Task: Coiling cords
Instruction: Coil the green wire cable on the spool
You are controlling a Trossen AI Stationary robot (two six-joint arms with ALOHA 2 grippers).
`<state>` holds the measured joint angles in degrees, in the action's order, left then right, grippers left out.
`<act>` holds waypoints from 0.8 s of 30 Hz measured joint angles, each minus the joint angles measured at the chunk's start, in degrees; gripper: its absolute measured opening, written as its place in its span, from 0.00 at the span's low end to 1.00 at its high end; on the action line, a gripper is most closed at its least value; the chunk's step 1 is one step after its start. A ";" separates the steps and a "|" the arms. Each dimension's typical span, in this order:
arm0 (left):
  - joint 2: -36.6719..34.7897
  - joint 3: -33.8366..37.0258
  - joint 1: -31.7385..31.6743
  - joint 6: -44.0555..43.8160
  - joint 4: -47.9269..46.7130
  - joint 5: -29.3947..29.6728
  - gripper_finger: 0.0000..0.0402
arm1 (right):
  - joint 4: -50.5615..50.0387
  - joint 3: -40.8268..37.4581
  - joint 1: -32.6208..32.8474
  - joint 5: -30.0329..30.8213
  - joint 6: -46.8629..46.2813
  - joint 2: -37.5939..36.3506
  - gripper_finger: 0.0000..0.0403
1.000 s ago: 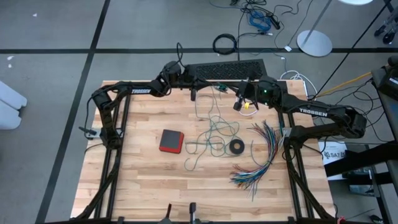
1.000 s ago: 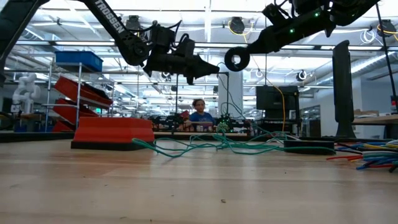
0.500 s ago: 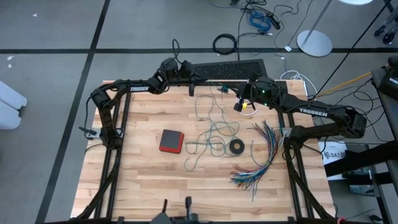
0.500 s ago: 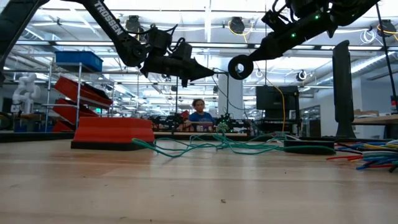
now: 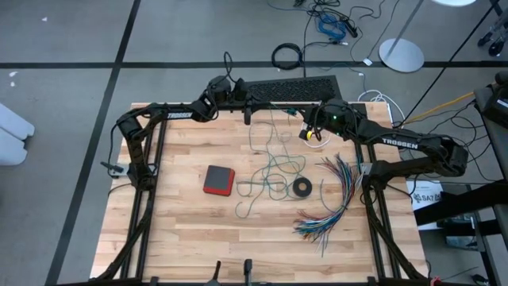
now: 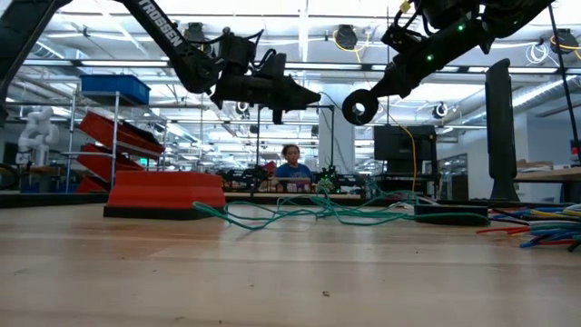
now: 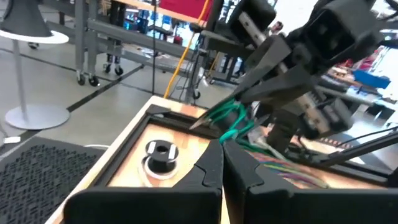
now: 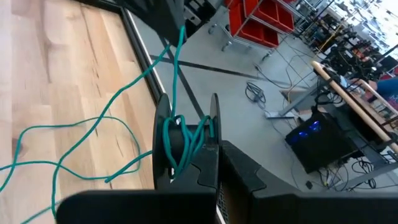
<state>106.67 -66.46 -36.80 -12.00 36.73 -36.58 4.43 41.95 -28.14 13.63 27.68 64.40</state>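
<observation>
Lying tangled on the wooden table point(image 5: 182, 230), cords point(image 5: 274, 171).

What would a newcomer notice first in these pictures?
Both grippers are raised over the table's far edge: the right gripper is shut on a spool wound with the teal cord, which trails down to a tangle mid-table. Beside it fan the multicoloured wires.

2 dark jointed arms point(image 5: 171, 112), white TROSSEN lettering, seemingly green indicator light
</observation>
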 joint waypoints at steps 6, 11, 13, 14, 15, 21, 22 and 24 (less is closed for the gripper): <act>-0.02 -2.82 1.97 -3.29 -0.10 -0.09 0.00 | 0.33 0.00 0.08 1.00 1.58 1.18 0.00; -0.03 -4.99 3.59 -5.29 -2.14 -0.08 0.00 | 2.83 0.00 0.84 5.40 3.13 3.87 0.00; -0.04 -5.81 4.31 -4.94 -4.88 1.21 0.00 | 4.81 0.00 1.13 6.19 3.18 4.60 0.00; -0.04 -6.07 4.78 -4.32 -6.44 2.22 0.00 | 5.82 0.00 1.41 6.28 3.24 4.92 0.00; -0.04 -6.20 5.22 -3.95 -7.88 3.44 0.00 | 6.90 0.00 1.61 6.38 3.28 5.17 0.00; -0.04 -6.22 7.41 -4.20 -10.27 8.72 0.00 | 11.24 0.00 2.92 8.98 3.56 5.93 0.00; -0.04 -6.22 7.90 -4.23 -10.27 9.93 0.00 | 11.51 0.00 2.93 9.21 3.56 5.96 0.00; -0.04 -6.24 8.61 -4.25 -10.21 12.29 0.00 | 12.29 0.00 2.93 9.38 3.32 5.97 0.00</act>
<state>106.63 -72.71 -28.19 -16.25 26.52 -24.29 16.72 41.95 -25.21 23.01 31.00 70.37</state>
